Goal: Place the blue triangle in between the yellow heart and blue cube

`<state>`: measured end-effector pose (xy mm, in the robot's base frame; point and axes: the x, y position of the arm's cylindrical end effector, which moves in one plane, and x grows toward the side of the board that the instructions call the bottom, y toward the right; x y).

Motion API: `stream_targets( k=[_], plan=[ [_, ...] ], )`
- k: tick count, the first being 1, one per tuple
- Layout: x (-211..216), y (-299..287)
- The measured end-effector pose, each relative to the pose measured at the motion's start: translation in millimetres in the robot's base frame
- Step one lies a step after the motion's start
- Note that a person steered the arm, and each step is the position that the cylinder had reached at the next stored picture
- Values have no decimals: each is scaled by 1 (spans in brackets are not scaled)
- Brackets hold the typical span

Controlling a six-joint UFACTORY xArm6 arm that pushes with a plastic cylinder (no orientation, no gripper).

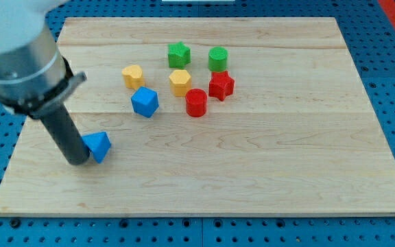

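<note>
The blue triangle [99, 145] lies on the wooden board [252, 178] at the view's lower left. My tip [78, 162] rests on the board right against the triangle's left side. The blue cube [145, 101] sits up and to the right of the triangle. One yellow block [133, 75] lies just above-left of the cube and another yellow block [180, 81] lies to the cube's upper right; I cannot tell which one is the heart.
A green star-like block [178, 54] and a green cylinder [218, 59] sit near the view's top. A red cylinder [196, 102] and a red star-like block [221, 86] lie right of the yellow blocks. A blue pegboard [389, 55] surrounds the board.
</note>
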<state>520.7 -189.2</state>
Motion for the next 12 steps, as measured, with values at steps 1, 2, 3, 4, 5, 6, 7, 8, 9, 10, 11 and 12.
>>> stream_targets(
  k=[1, 2, 3, 4, 5, 6, 7, 8, 9, 10, 11, 12],
  plan=[
    [18, 2],
    [48, 6],
    [24, 8],
    [-6, 8],
    [-5, 12],
    [17, 26],
    [12, 51],
    [-12, 53],
    [-26, 10],
    [-20, 6],
    [-36, -6],
    [-67, -13]
  ],
)
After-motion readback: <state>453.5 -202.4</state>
